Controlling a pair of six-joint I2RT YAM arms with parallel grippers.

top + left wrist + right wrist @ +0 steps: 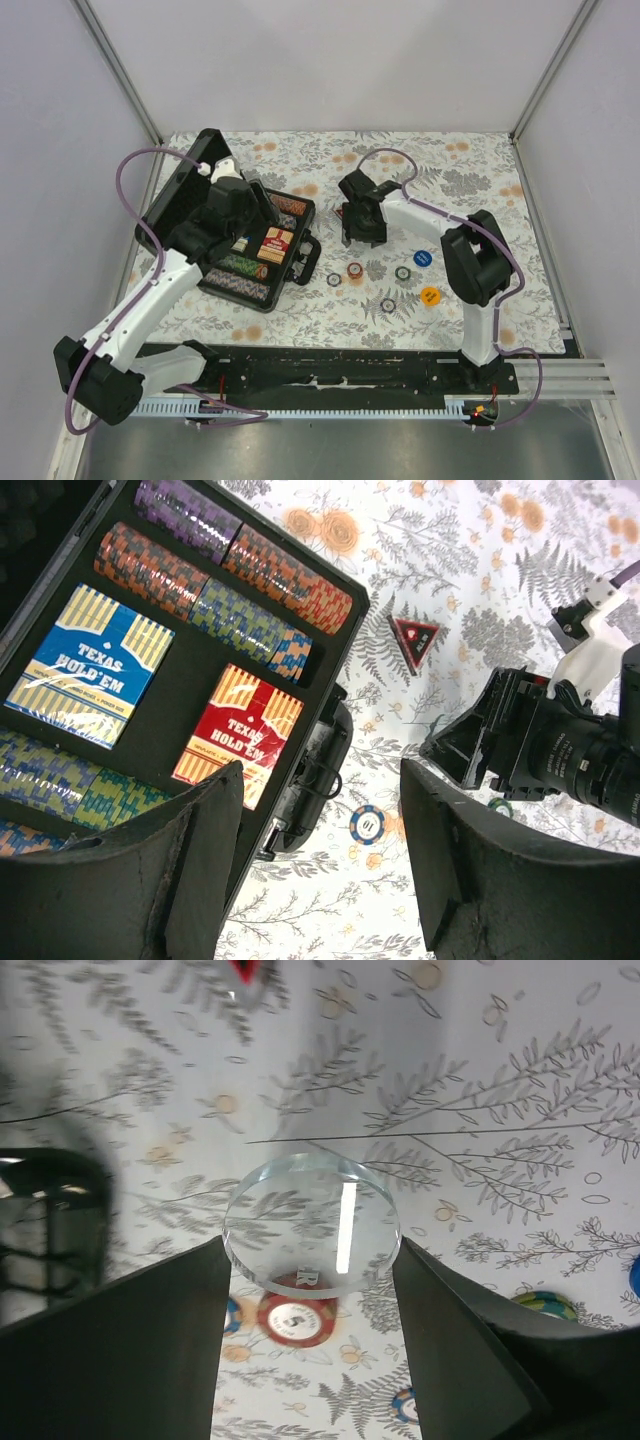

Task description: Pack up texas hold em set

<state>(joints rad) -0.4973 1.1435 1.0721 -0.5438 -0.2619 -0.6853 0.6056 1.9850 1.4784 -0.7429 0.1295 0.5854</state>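
Left arm (150,295) and right arm (478,325): white shells, chunky black joint housings. One purple cable (120,183) looped along each. Shared black base rail (330,372). Left claw (318,870) and right claw (308,1340): matte black wedge fingers (190,880), scuffed. Red dot (480,409) at the right base, probably an LED.

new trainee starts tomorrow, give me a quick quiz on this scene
1. How many card decks lie in the case?
2. What sits between the fingers of the right end effector: a) orange chip b) clear disc c) red triangle?
3. True or false: the left end effector holds a chip.
Key: 1. two, a blue deck and a red deck; 2. b; 3. false, it is open and empty.
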